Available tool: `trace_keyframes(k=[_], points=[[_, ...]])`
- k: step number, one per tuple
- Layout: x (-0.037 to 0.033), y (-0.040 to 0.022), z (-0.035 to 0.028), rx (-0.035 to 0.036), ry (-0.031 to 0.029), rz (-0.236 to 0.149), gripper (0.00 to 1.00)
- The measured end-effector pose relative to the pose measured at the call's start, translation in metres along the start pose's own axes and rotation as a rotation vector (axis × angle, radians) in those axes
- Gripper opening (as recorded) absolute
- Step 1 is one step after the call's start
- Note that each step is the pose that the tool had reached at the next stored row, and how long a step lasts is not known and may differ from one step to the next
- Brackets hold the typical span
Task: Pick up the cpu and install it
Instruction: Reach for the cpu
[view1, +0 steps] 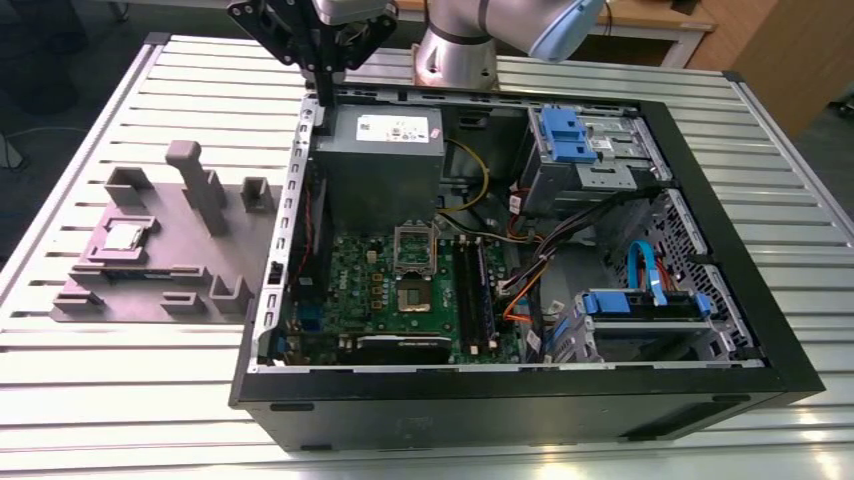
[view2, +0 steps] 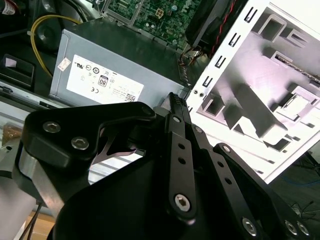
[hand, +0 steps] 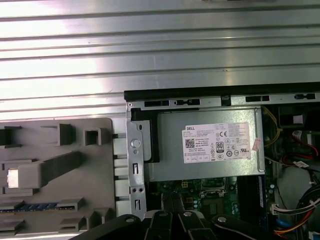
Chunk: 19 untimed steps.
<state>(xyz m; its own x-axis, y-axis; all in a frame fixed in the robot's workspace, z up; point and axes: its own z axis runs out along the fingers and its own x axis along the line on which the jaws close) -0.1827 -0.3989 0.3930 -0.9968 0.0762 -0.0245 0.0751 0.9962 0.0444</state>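
A robotics lab or test workshop: a ribbed aluminium surface (view1: 120, 400) carries an opened desktop computer case (view1: 534, 405) and, on the exterior view's left, a grey moulded parts fixture (view1: 160, 290). A robot arm (view1: 461, 45) stands at the far edge, with wooden office furniture (view1: 767, 50) behind.

A silver-grey robot arm (view1: 454, 50), its joint cap (view1: 567, 30) pale blue, ends in a matte black gripper (view2: 176, 100). In the second wrist view, bright steel socket-head screws (view2: 182, 201) pin its flat jointed links (view2: 182, 160), and two more bolts sit in a rounded black bracket (view2: 75, 132).
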Motion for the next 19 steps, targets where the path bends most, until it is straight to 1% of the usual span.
trace_keyframes(k=[4, 6, 19], points=[[0.0006, -0.0001, 0.0000, 0.0000, 0.0000, 0.000, 0.10], [0.0024, -0.0002, -0.0001, 0.0000, 0.0000, 0.000, 0.10], [0.0050, -0.0004, -0.0001, 0.0000, 0.0000, 0.000, 0.10]])
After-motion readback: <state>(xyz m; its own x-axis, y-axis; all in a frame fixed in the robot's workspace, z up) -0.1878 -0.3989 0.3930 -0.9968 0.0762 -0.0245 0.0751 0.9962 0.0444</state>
